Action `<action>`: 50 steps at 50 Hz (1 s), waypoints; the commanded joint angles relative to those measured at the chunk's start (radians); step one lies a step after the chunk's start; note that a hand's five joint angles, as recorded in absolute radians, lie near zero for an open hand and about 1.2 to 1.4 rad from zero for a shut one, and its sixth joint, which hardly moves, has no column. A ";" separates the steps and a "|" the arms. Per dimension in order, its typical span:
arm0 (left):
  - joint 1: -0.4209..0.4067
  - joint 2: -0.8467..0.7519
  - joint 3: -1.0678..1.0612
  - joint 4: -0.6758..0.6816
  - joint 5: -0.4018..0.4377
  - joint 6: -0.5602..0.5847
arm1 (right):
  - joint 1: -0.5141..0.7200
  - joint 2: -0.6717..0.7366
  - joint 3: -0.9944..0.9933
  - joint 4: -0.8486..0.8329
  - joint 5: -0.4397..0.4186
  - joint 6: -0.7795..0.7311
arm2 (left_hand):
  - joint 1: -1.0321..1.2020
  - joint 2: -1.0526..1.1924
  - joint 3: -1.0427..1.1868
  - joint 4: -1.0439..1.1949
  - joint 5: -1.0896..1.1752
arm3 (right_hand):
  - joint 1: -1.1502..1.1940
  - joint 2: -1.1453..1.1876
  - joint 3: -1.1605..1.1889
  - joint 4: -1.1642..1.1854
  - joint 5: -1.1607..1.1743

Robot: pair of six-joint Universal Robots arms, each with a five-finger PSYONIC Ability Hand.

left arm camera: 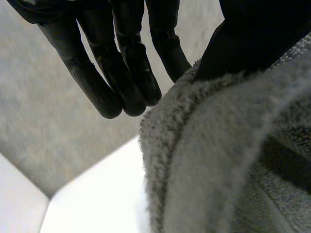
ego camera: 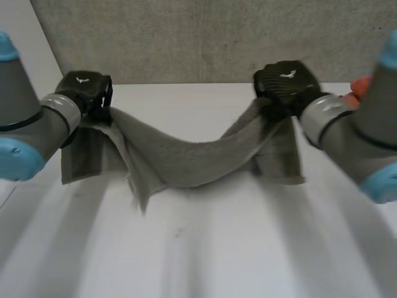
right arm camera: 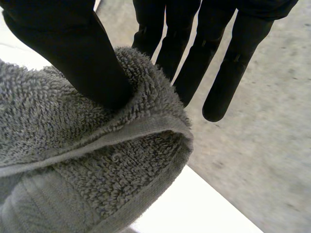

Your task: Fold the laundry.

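1. Grey terry towel (ego camera: 186,162) hangs between the two hands over the far part of the white table (ego camera: 217,254), close to the speckled wall (ego camera: 205,37).
2. Left hand (ego camera: 87,92) has one end of the towel lifted. Its wrist view shows the thumb down on the pile and the fingers (left arm camera: 116,68) straight beyond it, so I read this as a pinch at the upper edge.
3. Right hand (ego camera: 286,81) has the other end. Its thumb presses into a doubled hem, with straight fingers (right arm camera: 228,73) behind the cloth, which also looks like a pinch.
4. The towel's middle sags in a deep curve. The lower portions below each hand and a loose flap near the left hang above the table.
5. Progress, as a judgement: early. The towel is gripped and raised, but I see no flat, squared fold.
6. What is left: carry the held edge over to meet the opposite one, lay it flat, then fold again. Watch the sag and the stray flap, which could bunch.
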 commanded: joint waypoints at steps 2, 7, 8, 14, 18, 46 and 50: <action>0.020 -0.306 0.313 -0.095 -0.092 0.015 | 0.130 0.283 -0.141 -0.202 0.166 -0.020 | 0.232 0.200 0.210 0.198 0.236 | 0.257 0.208 0.204 0.196 0.228; 0.029 -0.413 0.451 -0.086 -0.132 0.055 | 0.162 0.405 -0.200 -0.302 0.226 -0.052 | -0.470 -0.502 -0.492 -0.504 -0.466 | -0.475 -0.524 -0.527 -0.536 -0.504; 0.031 -0.421 0.466 -0.089 -0.138 0.063 | 0.166 0.414 -0.210 -0.311 0.234 -0.057 | -0.684 -0.716 -0.706 -0.718 -0.680 | -0.716 -0.765 -0.768 -0.777 -0.745; 0.025 -0.363 0.454 -0.112 -0.157 0.097 | 0.176 0.376 -0.207 -0.316 0.285 -0.025 | -0.990 -1.021 -1.012 -1.024 -0.986 | -0.965 -1.014 -1.017 -1.026 -0.994; 0.023 -0.250 0.333 -0.101 -0.125 0.106 | 0.147 0.275 -0.168 -0.258 0.295 0.044 | -0.990 -1.021 -1.012 -1.024 -0.986 | -0.965 -1.014 -1.017 -1.026 -0.994; 0.164 0.122 -0.471 0.023 0.273 0.483 | 0.146 0.351 -0.117 0.042 0.094 0.304 | -0.869 -0.900 -0.891 -0.902 -0.865 | -0.651 -0.700 -0.703 -0.712 -0.680; 0.170 0.139 -0.471 0.023 0.270 0.425 | 0.179 0.437 -0.190 -0.032 0.176 0.281 | -0.877 -0.909 -0.899 -0.911 -0.873 | -0.648 -0.697 -0.700 -0.709 -0.677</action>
